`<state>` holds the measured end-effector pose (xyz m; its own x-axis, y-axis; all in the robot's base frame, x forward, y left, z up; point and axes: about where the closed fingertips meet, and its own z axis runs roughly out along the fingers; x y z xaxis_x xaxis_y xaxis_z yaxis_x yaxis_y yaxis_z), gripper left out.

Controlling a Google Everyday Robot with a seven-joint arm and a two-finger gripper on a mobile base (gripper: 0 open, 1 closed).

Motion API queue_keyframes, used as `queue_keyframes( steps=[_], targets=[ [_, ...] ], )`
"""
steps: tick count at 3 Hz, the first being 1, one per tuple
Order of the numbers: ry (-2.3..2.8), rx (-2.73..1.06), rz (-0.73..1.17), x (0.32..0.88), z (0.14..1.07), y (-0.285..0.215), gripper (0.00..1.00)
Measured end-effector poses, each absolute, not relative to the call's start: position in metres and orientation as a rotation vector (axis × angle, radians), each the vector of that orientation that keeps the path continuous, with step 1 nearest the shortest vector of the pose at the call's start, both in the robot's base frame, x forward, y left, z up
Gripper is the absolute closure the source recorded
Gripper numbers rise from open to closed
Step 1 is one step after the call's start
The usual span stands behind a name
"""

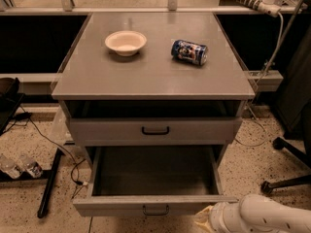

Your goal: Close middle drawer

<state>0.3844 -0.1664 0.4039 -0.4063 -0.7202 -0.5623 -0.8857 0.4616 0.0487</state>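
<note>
The grey cabinet (150, 76) stands in the middle of the camera view. Its middle drawer (150, 205) is pulled far out, showing an empty grey inside, with a small black handle (155, 210) on its flat front. The top drawer (154, 130) above it stands out slightly from the cabinet. My white arm (262, 217) comes in from the bottom right. My gripper (203, 221) is at its tan end, low against the right end of the middle drawer's front, mostly cut off by the frame's bottom edge.
A white bowl (125, 42) and a blue can (189, 52) lying on its side sit on the cabinet top. Cables and a black pole (48, 186) lie on the floor at left. An office chair base (286, 178) is at right.
</note>
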Motion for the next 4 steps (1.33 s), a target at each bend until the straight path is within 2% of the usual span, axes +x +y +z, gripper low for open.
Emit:
queue_keyframes(
  steps=[1, 2, 3, 4],
  targets=[
    [2.245, -1.339, 0.472, 0.385, 0.404, -0.166, 0.12],
    [2.178, -1.352, 0.437, 0.402, 0.412, -0.159, 0.0],
    [2.165, -1.359, 0.429, 0.404, 0.415, -0.157, 0.0],
    [2.062, -1.391, 0.364, 0.446, 0.435, -0.137, 0.0]
  ],
)
